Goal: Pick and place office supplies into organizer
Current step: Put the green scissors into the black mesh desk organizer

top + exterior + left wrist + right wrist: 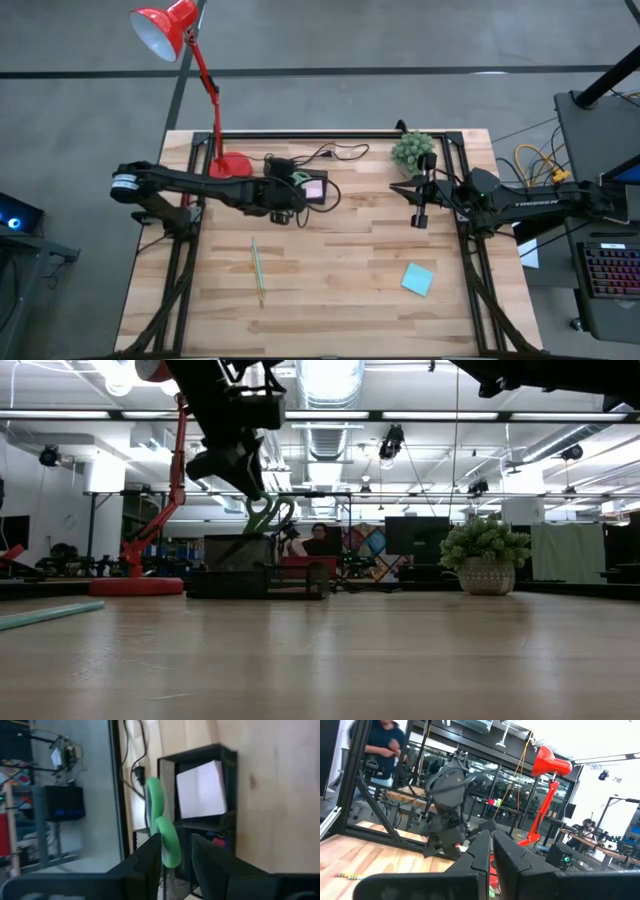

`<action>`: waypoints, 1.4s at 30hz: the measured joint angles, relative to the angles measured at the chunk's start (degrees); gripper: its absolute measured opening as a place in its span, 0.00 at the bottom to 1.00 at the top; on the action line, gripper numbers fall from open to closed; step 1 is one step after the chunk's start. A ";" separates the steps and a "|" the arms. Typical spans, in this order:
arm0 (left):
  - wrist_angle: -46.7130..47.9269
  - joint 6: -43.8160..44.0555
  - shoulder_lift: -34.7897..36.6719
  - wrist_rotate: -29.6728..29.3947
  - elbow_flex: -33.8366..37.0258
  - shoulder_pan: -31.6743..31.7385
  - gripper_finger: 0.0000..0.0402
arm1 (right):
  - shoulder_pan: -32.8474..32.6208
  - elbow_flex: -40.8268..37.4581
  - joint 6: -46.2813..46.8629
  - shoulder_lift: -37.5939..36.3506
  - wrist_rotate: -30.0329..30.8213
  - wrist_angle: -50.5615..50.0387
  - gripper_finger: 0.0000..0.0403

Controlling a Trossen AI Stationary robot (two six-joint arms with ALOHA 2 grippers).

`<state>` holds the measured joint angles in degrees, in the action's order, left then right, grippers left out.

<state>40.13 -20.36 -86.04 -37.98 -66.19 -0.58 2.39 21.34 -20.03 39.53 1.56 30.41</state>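
The black mesh organizer [326,196] [240,575] [230,755] stands at the table's far middle, a pink sticky pad [315,188] [200,790] lying in its low tray. The green-handled scissors [298,178] [262,515] [159,805] stick blades-down into its taller section, tilted, with their handles above the rim. My left gripper [290,195] [245,485] [177,855] hangs open just above those handles. The green pencil [257,270] and the teal pad [418,279] lie on the table. My right gripper [420,218] [491,852] waits shut at the right, touching nothing. My left gripper comes from above with the scissors' lower handle loop [170,847] between its fingers. The loop lies close against one finger [150,862], and a dark gap shows beside the other. I cannot tell whether the finger touches the loop.
The red lamp's round base [232,165] [135,586] stands left of the organizer, and a black cable [330,153] runs behind it. A potted plant [413,150] [485,560] sits at the far right. Small coloured pieces [215,840] lie in an organizer compartment.
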 joint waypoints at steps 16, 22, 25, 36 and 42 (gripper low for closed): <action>-0.06 0.24 -1.77 -6.25 0.00 0.20 0.22 | 0.00 0.00 0.02 0.00 0.00 0.00 0.03; -0.09 0.41 -1.18 -6.24 0.00 0.20 0.10 | 0.00 0.00 -0.17 0.00 0.00 0.03 0.03; -0.09 0.43 -1.16 -6.04 0.00 0.24 0.04 | 0.00 0.00 -0.24 0.00 0.00 0.04 0.03; -0.25 0.37 0.76 -6.01 -0.78 0.80 0.03 | 0.00 0.00 -1.23 0.00 0.00 0.15 0.03; -0.19 3.63 4.41 -4.42 -1.53 1.76 0.03 | 0.00 0.00 -1.22 0.00 0.00 0.26 0.03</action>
<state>39.94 -16.72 -81.63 -42.40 -67.72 1.18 2.39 21.34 -21.26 39.53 1.56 30.68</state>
